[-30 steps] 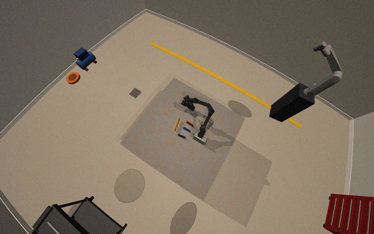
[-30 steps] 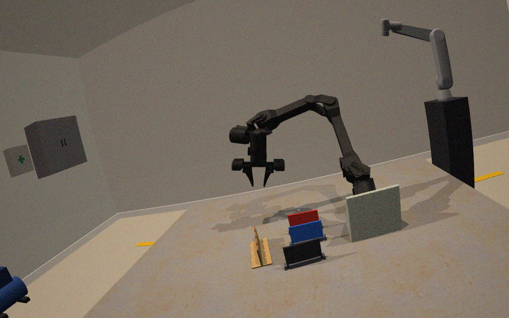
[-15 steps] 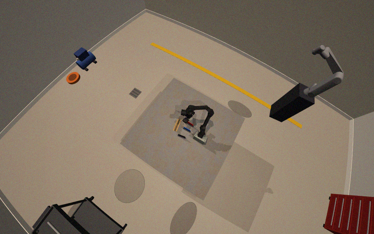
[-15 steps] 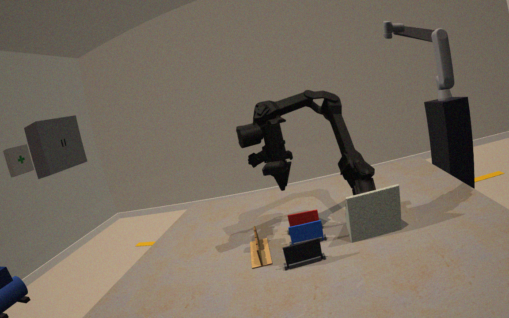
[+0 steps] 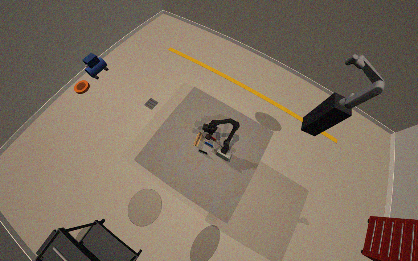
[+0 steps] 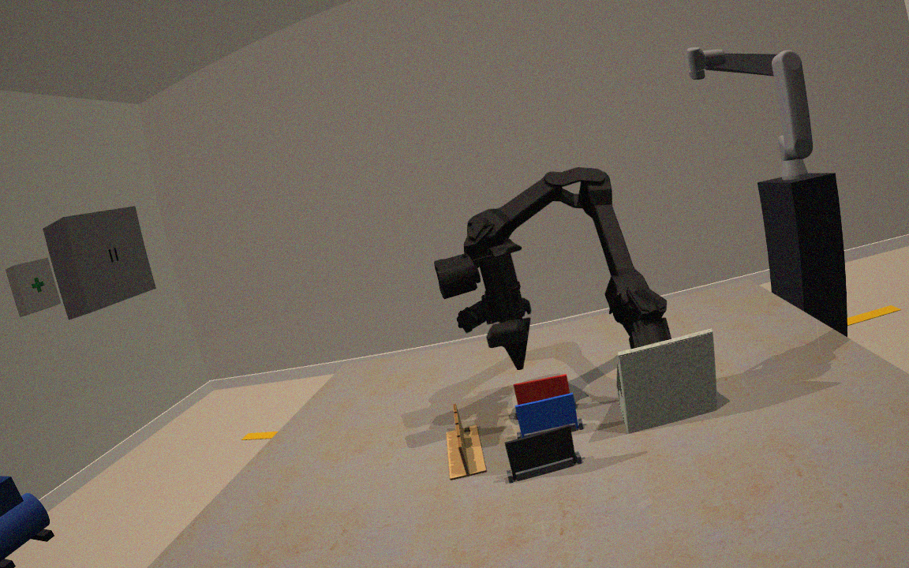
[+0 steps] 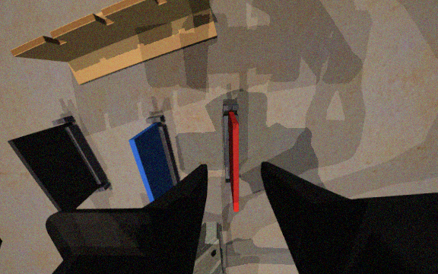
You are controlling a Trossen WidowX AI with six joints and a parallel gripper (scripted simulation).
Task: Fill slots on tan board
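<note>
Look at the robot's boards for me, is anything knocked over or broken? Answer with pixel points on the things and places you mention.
No, nothing looks odd. The red board (image 6: 541,389) (image 7: 233,160), blue board (image 6: 546,414) (image 7: 152,164) and black board (image 6: 541,451) (image 7: 57,164) each stand up in a holder, and the tan board (image 6: 458,431) (image 7: 128,30) is standing too. I can't see any cracks.

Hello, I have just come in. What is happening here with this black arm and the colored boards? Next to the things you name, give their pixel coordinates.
The black arm holds its gripper (image 6: 519,365) (image 7: 233,169) open above the red board (image 6: 541,389) (image 7: 235,164), holding nothing. The red, blue (image 6: 546,415) (image 7: 147,164) and black (image 6: 541,452) (image 7: 53,164) boards all stand in their holders. No colored board sits in the tan board (image 6: 459,441) (image 7: 128,36) yet.
</note>
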